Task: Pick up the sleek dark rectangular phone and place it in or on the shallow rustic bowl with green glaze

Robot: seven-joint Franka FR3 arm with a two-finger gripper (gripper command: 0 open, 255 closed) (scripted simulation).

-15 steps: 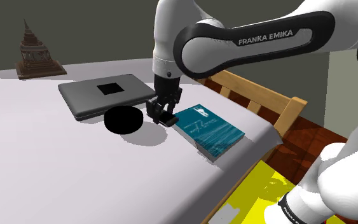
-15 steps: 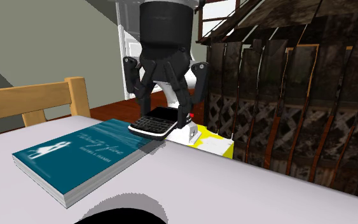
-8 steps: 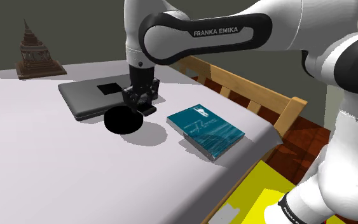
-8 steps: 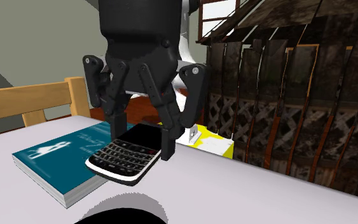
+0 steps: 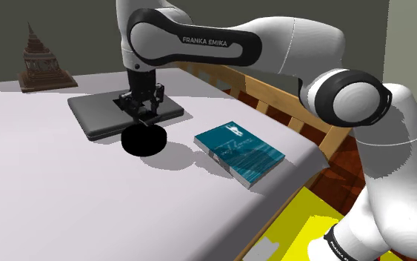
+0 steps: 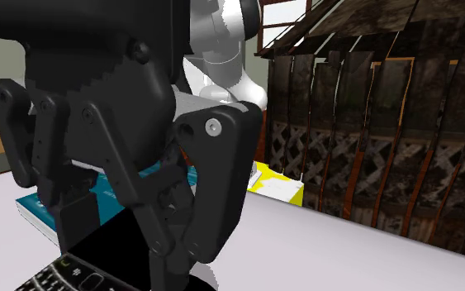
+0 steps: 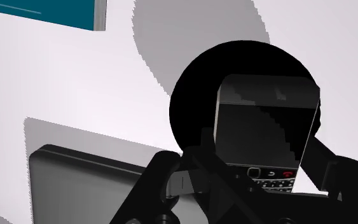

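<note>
- The stand's yellow top [image 5: 295, 230] shows at the shoulder view's lower right, beside the near edge of the pale grey table [image 5: 51, 193].
- A teal book [image 5: 240, 152] lies flat on the table just right of that view's middle, with a wooden chair [image 5: 303, 119] just behind it.
- The bowl [image 5: 143, 141], drawn as a flat black disc, sits on the table to the shoulder view's left of the book and apart from it.
- The gripper [image 5: 144, 111] hangs over the far part of the bowl, pointing down.
- In the wrist view its fingers [image 7: 171, 184] are closed on the long sides of the phone [image 7: 266, 127], keypad end between them.
- The phone's dark screen end juts out over the bowl [image 7: 196, 108]. It is held in the air, and I cannot tell if it touches the bowl.
- The second exterior view shows the gripper [image 6: 139, 248] close up, with the phone's keypad [image 6: 73, 277] at its tips and the book [image 6: 36, 207] behind.
- A closed grey laptop [image 5: 95, 115] lies just behind the bowl.
- A brown tiered ornament [image 5: 40, 63] stands at the table's far corner.
</note>
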